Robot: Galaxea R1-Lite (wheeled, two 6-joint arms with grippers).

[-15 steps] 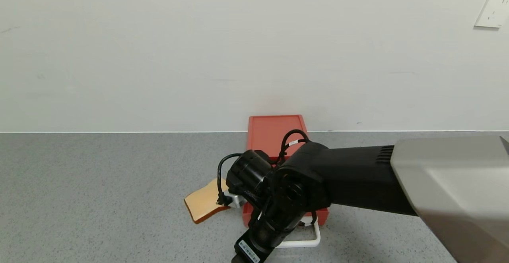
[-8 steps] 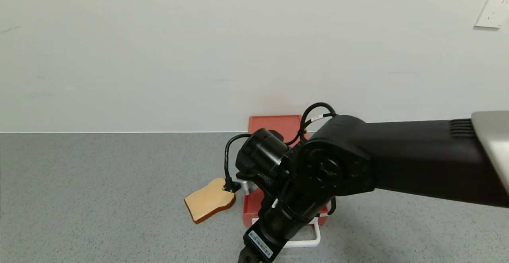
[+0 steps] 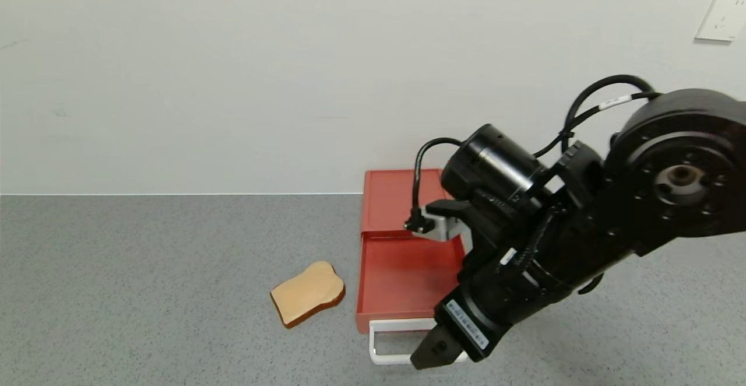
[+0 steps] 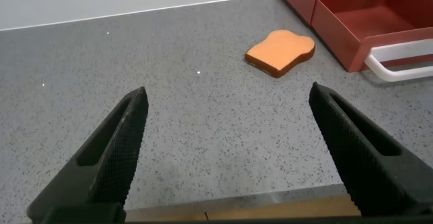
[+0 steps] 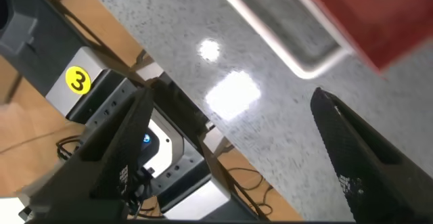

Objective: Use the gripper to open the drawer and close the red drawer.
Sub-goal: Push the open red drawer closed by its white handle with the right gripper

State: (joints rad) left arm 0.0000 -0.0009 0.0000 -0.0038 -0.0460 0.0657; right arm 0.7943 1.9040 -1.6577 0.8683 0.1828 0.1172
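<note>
The salmon-red drawer (image 3: pixel 402 196) lies on the grey table against the wall. Its shallow tray (image 3: pixel 402 281) is slid out toward me, with the white loop handle (image 3: pixel 384 354) at the front. My right gripper (image 3: pixel 434 354) hangs raised over the handle's right end, tilted toward the table's front. In the right wrist view the right gripper (image 5: pixel 230 95) is open and empty, with the handle (image 5: pixel 284 34) and the drawer front (image 5: pixel 379 21) beyond it. My left gripper (image 4: pixel 228 90) is open and empty near the table's front edge, far from the drawer (image 4: pixel 352 14).
A bread slice (image 3: pixel 307 299) lies flat on the table just left of the tray; it also shows in the left wrist view (image 4: pixel 281 50). A wall socket (image 3: pixel 722 14) is at top right. The table's front edge (image 4: pixel 237 207) lies under the left gripper.
My right arm has swung up and to the right, uncovering more of the pulled-out tray and handle. The bread slice and drawer have not moved.
</note>
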